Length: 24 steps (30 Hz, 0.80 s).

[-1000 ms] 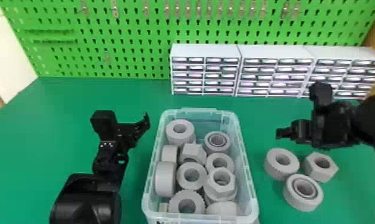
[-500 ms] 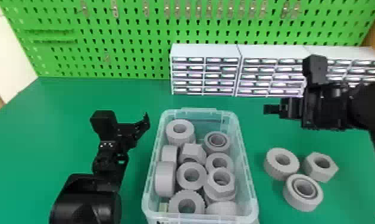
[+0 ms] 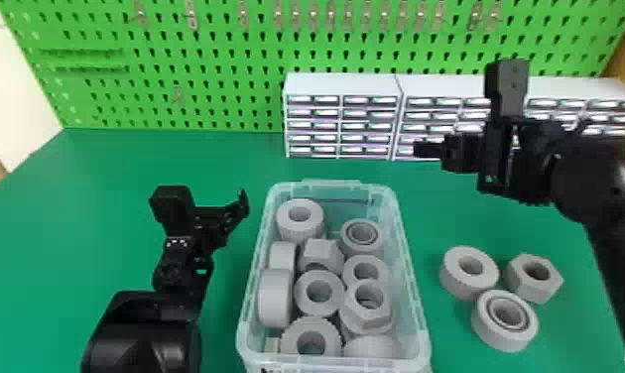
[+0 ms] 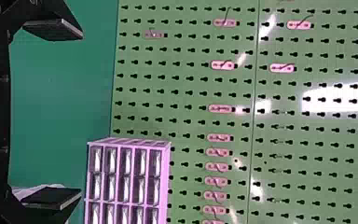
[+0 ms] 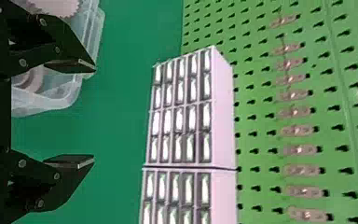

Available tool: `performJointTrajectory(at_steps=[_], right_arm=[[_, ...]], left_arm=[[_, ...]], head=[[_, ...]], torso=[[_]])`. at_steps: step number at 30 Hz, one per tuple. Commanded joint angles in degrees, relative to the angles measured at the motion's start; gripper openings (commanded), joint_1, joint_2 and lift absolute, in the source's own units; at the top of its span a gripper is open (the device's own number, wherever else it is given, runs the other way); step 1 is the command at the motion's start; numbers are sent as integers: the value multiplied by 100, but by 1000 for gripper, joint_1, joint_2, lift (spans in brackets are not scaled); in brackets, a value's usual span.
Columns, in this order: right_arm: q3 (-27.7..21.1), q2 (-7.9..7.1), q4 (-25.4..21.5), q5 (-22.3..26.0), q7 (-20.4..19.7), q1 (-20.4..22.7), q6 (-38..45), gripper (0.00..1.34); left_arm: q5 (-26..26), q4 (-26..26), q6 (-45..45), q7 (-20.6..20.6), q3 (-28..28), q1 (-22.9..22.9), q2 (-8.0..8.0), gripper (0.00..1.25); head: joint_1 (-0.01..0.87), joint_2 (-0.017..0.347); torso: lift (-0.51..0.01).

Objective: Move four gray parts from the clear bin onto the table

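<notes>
— Seen high, toward the right edge of the tabletop (image 3: 103, 163), spread and empty: right tool (image 5: 94, 114). Near the left edge of the clear bin (image 3: 326, 184), likewise: left tool (image 4: 81, 113).
— And the gray parts (image 3: 304, 297)?
— Crowded inside; two rings (image 3: 454, 282) and a nut (image 3: 534, 291) between bin and tabletop's right edge.
— Likely trouble?
— Snagging a neighbor, from tight packing.
— Hidden?
— Lower layers, beneath upper pieces; bin, cut off below its near edge.
</notes>
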<state>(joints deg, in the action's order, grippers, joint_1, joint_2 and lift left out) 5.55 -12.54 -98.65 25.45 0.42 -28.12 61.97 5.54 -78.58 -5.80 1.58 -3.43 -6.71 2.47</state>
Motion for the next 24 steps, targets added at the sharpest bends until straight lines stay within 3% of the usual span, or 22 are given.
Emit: performJointTrajectory(at_steps=[1, 13, 24], right_arm=[[253, -20, -14, -137, 64, -62, -124, 775], [903, -11, -14, -392, 547, -229, -545, 775], [1686, 77, 30, -392, 565, -475, -677, 775]], left_arm=[[0, 0, 0, 0, 0, 3, 0, 1146], [-18, 0, 0, 0, -26, 21, 0, 1146], [-18, 0, 0, 0, -26, 21, 0, 1146]], head=[[693, 72], [693, 72], [693, 72]], torso=[[-52], [-52], [-52]])
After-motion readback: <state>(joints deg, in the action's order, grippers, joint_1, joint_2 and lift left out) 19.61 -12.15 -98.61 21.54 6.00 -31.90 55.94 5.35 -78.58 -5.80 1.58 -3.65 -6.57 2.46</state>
